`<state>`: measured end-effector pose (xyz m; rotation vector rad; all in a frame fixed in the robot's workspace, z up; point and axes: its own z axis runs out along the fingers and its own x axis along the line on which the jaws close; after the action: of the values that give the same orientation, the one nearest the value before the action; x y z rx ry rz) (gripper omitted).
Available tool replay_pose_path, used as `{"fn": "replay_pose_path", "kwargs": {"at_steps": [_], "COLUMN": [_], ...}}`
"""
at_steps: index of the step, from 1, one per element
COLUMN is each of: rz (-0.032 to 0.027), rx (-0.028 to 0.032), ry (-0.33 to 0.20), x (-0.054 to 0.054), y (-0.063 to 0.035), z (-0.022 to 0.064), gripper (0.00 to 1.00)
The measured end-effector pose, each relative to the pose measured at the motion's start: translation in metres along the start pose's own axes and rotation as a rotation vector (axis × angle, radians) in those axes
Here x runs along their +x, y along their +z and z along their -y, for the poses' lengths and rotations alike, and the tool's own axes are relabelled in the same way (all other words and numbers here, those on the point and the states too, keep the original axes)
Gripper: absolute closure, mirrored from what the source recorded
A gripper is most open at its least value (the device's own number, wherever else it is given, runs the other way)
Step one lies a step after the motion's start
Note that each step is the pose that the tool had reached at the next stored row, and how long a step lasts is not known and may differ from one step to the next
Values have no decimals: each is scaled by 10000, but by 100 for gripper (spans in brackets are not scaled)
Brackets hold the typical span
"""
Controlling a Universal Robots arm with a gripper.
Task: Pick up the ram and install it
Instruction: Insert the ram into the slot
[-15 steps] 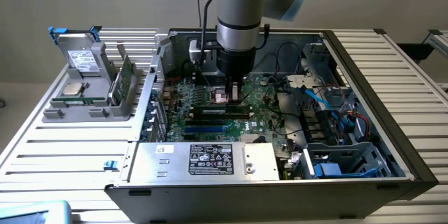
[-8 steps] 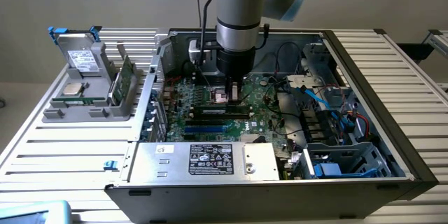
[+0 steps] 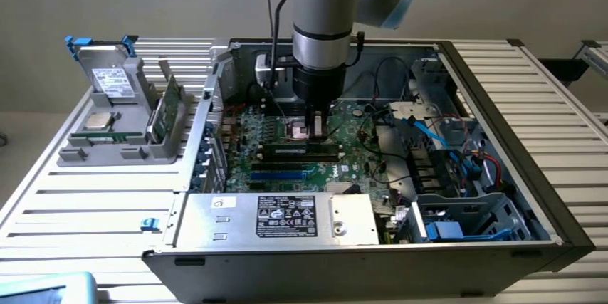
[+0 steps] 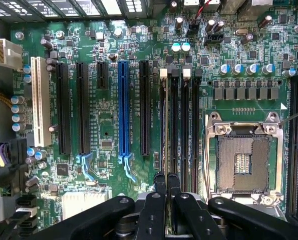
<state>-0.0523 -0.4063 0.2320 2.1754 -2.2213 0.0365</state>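
Note:
A green ram stands on edge in the grey holder outside the computer case, at the exterior view's left. My gripper hangs straight down inside the case over the motherboard, well apart from that stick. In the wrist view the gripper is shut, its two black fingertips pressed together with the thin edge of a memory stick visible between them. They sit right over the black memory slots. A thin pale edge runs along the slot under the fingertips; I cannot tell whether the stick sits in it.
The open processor socket lies beside the memory slots, and the expansion slots on the other side. A silver power supply fills the case's front. Cables and a drive cage crowd the exterior view's right. The holder also carries a grey drive.

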Motion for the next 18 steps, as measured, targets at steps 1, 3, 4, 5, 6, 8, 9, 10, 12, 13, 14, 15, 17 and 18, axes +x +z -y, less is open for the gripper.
{"fn": "replay_pose_path", "kwargs": {"at_steps": [1,3,4,5,6,8,9,10,12,13,14,15,17,18], "rz": [0,0,0,-1,-2,-6,-11,-15,-14,-12,-10,-10,-11,-13], "rx": [1,2,3,5,10,18,22,24,33,39,42,43,44,44], "ry": [0,0,0,1,2,1,2,1,1,2,2,2,3,3], "x": [0,1,1,2,2,2,2,2,2,2,2,3,5,7], "y": [0,0,0,0,2,7,9,10,8,3,-4,-7,-8,-9], "z": [0,-1,-1,-1,-4,-6,-7,-7,-7,-7,-7,-7,-8,-7], "gripper": [87,87,87,87,87,87,87,87,87,87,87,87,87,87]}}
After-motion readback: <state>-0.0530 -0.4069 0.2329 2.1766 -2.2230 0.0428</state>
